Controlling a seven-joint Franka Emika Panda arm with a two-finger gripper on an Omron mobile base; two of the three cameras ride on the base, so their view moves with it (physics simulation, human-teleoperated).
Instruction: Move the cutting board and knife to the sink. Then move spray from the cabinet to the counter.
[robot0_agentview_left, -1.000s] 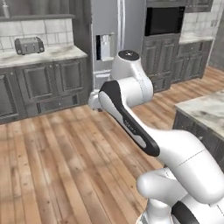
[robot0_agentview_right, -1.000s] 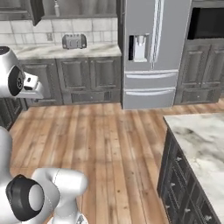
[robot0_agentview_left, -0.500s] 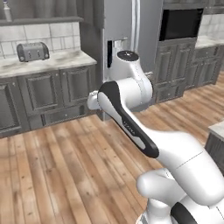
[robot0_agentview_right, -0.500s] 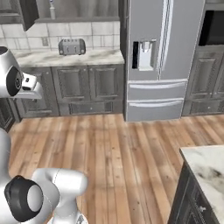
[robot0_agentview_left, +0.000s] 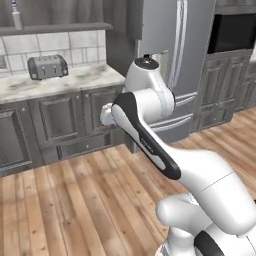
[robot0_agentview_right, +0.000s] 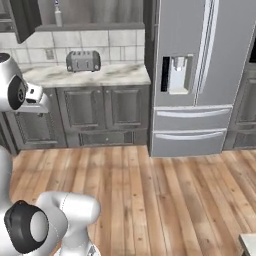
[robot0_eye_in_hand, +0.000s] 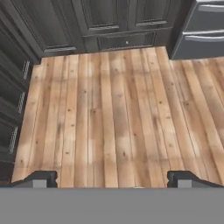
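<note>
The spray (robot0_agentview_right: 57, 14) is a slim pale bottle standing on the grey shelf (robot0_agentview_right: 95, 26) of the wall cabinet, whose dark door (robot0_agentview_right: 22, 20) hangs open at the left. It also appears as the spray (robot0_agentview_left: 15, 15) at the top left of the left base view. Below lies the marble-look counter (robot0_agentview_right: 112, 75). My gripper (robot0_eye_in_hand: 113, 180) is open, with nothing between its fingertips (robot0_eye_in_hand: 41, 178), and it points down at the wooden floor, well short of the counter. The cutting board, knife and sink are out of view.
A silver toaster (robot0_agentview_right: 83, 61) sits on the counter under the shelf. Dark panelled lower cabinets (robot0_agentview_right: 100, 115) run below it. A steel fridge (robot0_agentview_right: 200, 75) stands to the right, with a wall oven (robot0_agentview_left: 232, 35) beyond. Wooden floor (robot0_eye_in_hand: 113, 109) lies between me and the cabinets.
The base has driven, so the whole scene shifted: the toaster counter and fridge are now nearer and larger, and the island has slid almost out of view. The arm's pose is unchanged.
</note>
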